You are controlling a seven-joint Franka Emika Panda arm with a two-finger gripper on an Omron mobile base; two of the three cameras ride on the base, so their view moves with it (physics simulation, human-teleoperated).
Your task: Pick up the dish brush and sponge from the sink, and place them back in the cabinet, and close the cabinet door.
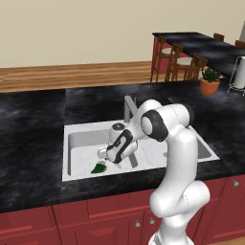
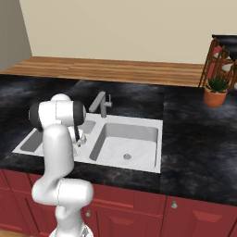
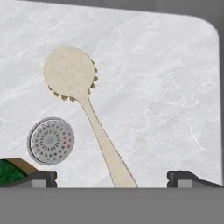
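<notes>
While the brush (image 3: 83, 98) lies flat on the white floor of the sink's left basin, its round cream head points toward the far side in the hand view and its thin tan handle runs down to the bottom edge between the two dark fingertips (image 3: 41, 178). The gripper (image 3: 111, 179) stands wide apart with nothing between its jaws, the handle passing through the gap without touching either tip. Just beside the handle sits the round metal drain (image 3: 51, 140), and the dark green sponge (image 3: 12, 170) with its yellowish edge shows at the lower left corner, partly hidden behind one fingertip. From the left base view the sponge (image 1: 99, 168) rests on the near part of the left basin, right below the lowered gripper (image 1: 114, 160). The sink (image 1: 81, 131) is a white double basin set into a black stone counter (image 1: 33, 124), with a grey faucet (image 1: 129, 107) at its far rim. Red drawers (image 2: 194, 215) run under the counter. A potted plant (image 2: 216, 91) stands on the counter far to the right, and wooden chairs (image 1: 177, 62) stand beyond it
</notes>
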